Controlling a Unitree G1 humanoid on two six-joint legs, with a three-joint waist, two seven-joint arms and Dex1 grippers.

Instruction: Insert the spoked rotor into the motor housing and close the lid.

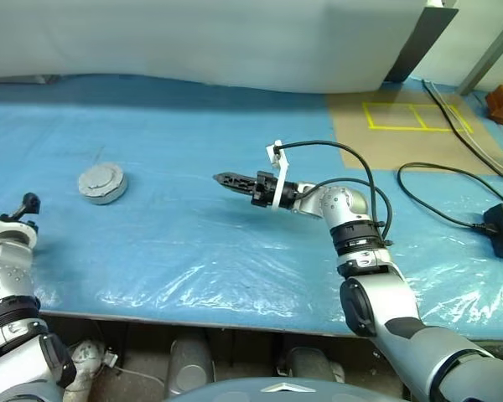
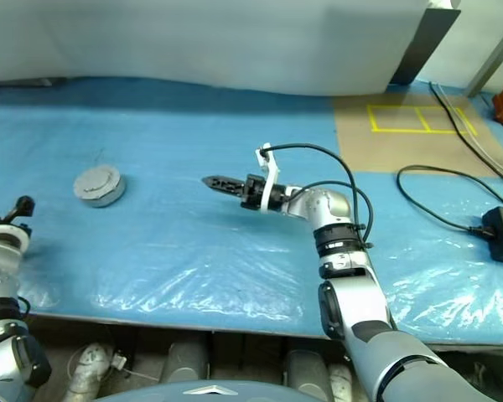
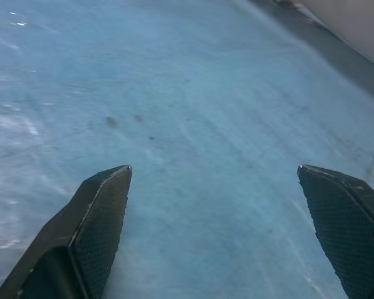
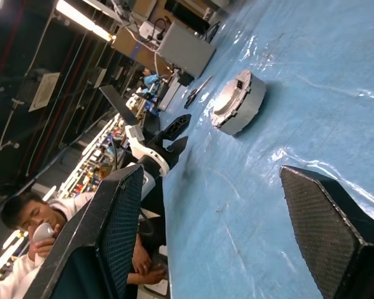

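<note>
In the head view, the motor housing point(image 1: 101, 182) with the lid point(image 1: 99, 177) on top stands on the blue desk point(image 1: 193, 243). The left gripper point(image 3: 215, 177) is released, empty. In the right wrist view, the right gripper point(image 4: 212, 174) is released, holding nothing.

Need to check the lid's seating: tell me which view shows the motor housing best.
The right wrist view: the motor housing appears largest there, side wall and the lid on top both visible. Both eye views show it small, from above, on the blue sheet. The left wrist view gives nothing of it.
</note>
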